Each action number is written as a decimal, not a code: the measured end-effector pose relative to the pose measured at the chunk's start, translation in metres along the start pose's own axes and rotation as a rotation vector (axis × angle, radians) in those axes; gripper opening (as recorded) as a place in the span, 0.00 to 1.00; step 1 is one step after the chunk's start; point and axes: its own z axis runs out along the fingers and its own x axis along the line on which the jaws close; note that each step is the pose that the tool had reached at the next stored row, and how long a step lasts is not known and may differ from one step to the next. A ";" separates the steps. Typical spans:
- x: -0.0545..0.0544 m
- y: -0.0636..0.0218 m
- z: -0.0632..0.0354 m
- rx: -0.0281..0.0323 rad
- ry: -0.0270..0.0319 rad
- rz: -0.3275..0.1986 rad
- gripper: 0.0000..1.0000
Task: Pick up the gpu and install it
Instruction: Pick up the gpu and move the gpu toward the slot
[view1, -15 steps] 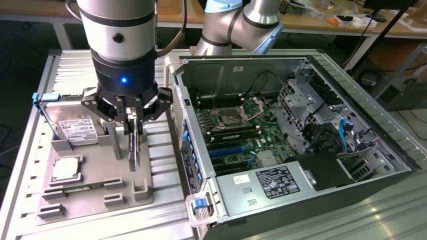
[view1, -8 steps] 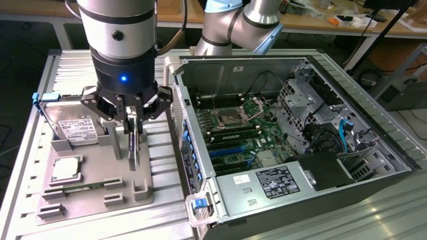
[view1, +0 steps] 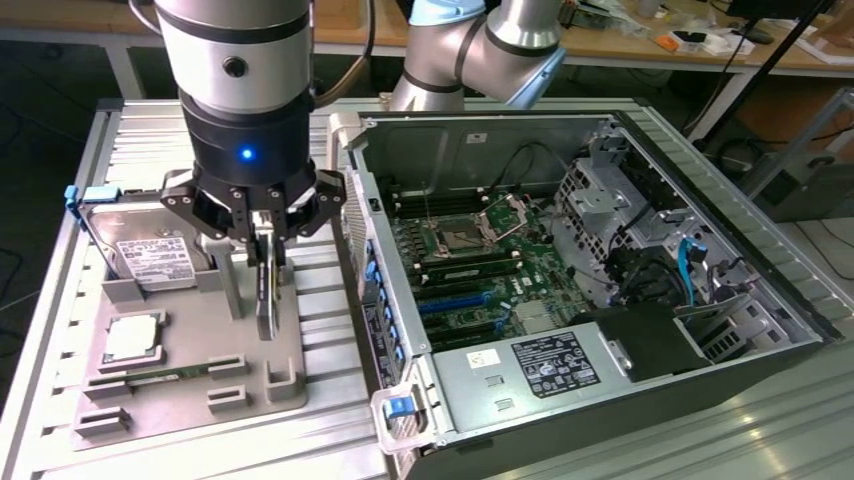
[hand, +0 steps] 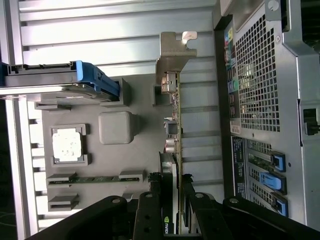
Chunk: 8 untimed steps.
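We see the black multi-fingered gripper (view1: 266, 245) (hand: 171, 194) hanging over the flat grey plastic parts tray (view1: 200, 395) (hand: 140, 150). It is partly closed, its fingers (hand: 150, 207) clamped on either face of the gpu (view1: 270, 300) (hand: 176, 145), a thin flat black expansion card with a narrow silver metal bracket (hand: 172, 55) at one end.

The gpu stands on edge, upright, over the side of the tray that faces the exterior view's right. Its upper edge is pinched in the gripper and its bracket end reaches past the tray's edge over the ribbed aluminium table (view1: 334, 420). We cannot tell whether its lower edge touches the tray or hangs just above it.

On the tray, away from the gpu, stands a silver hard drive with blue handles (view1: 150, 250) (hand: 55, 82). A square silver processor chip (view1: 131, 337) (hand: 67, 145) lies in a pocket of the tray, and next to it a slim green memory stick (view1: 147, 375) (hand: 95, 178).

Just beside the tray, on the exterior view's right, lies an open grey metal computer case (view1: 454, 140) (hand: 260, 85) with a green motherboard (view1: 467, 250) inside.
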 end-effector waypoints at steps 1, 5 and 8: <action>0.000 0.0000 -0.0003 0.0000 0.0000 0.000 0.27; 0.000 0.0001 -0.0014 0.0000 -0.0001 0.000 0.27; 0.000 0.0001 -0.0024 0.0000 0.0000 0.000 0.27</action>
